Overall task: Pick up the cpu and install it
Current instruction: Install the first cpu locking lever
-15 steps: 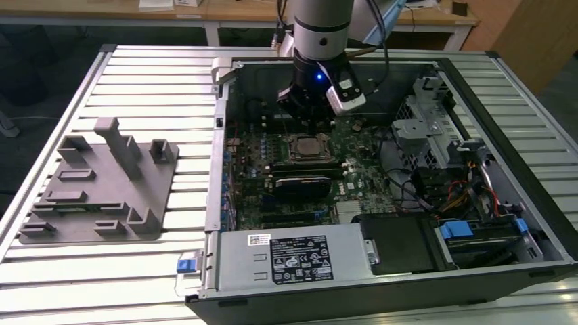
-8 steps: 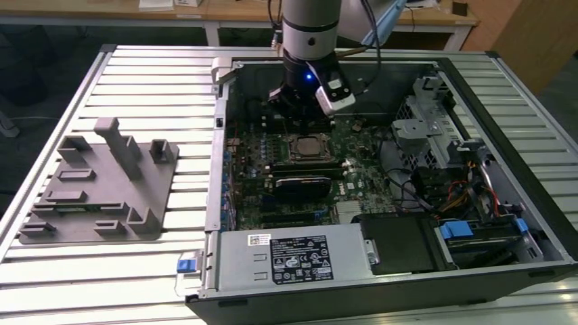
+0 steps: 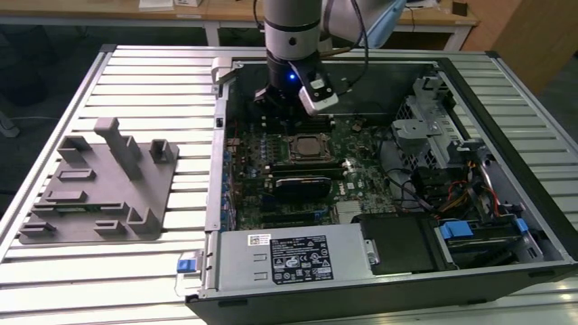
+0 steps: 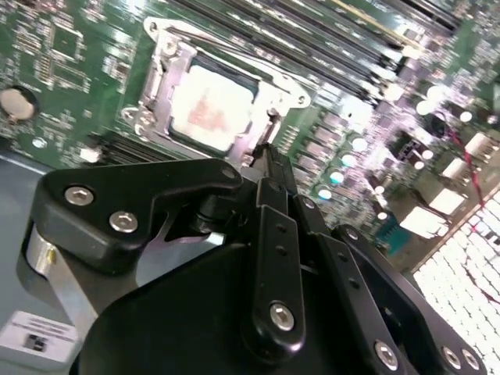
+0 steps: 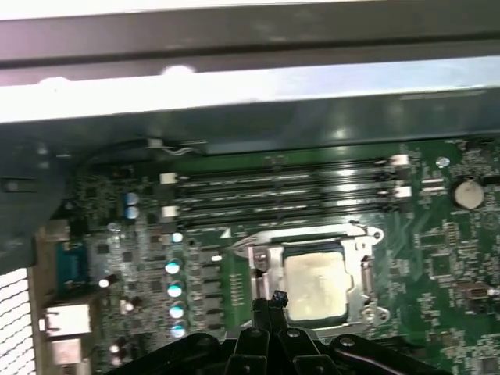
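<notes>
The cpu (image 5: 316, 283) lay in the socket (image 5: 367, 269) on the motherboard (image 5: 437, 258). The hand (image 5: 271, 301) hung at the socket's edge, fingers pressed together, empty.

gripper (image 4: 266, 156) body cut off by frame edge in both wrist views. Tip hides part of socket (image 4: 160, 74) edge beside cpu (image 4: 209, 109). cpu top markings unreadable.

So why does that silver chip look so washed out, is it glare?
Yes: in the second wrist view the cpu reflects light as a pale pinkish patch; in the first wrist view it shines cream-white, and the case wall carries a bright band; in the exterior view the motherboard looks dim.
</notes>
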`<state>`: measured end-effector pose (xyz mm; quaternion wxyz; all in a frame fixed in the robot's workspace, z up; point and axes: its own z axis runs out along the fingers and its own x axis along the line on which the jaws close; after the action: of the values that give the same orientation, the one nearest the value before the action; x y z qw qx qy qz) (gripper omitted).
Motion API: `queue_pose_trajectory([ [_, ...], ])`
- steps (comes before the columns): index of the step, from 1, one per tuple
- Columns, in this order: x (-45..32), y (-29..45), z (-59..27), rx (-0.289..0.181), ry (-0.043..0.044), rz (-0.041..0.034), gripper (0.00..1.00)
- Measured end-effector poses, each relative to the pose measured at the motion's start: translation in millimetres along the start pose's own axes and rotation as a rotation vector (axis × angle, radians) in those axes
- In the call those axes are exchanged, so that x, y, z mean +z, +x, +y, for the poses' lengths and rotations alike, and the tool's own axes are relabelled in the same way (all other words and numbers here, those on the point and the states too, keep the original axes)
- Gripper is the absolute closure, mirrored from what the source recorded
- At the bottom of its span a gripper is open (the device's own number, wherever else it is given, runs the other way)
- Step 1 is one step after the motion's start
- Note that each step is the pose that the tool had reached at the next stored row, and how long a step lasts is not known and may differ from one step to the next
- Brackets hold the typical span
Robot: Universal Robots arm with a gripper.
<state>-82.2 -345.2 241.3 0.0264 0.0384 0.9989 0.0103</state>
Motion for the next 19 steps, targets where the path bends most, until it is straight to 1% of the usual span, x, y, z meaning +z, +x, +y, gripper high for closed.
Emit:
queue_pose_trajectory([
  [5,-0.6,11.7,-0.9,0.000,-0.0002,-0.0032,0.89],
  [12,-1.0,17.4,-1.4,0.000,-0.0002,-0.0036,0.89],
  [15,-1.2,21.5,-1.6,0.000,-0.0003,-0.0039,0.89],
  [16,-1.2,22.8,-1.7,0.000,-0.0014,-0.0038,0.89],
  [18,-1.3,24.8,-1.9,0.000,-0.0091,-0.0033,0.89],
  [19,-1.3,25.3,-1.9,0.001,-0.0180,-0.0027,0.89],
])
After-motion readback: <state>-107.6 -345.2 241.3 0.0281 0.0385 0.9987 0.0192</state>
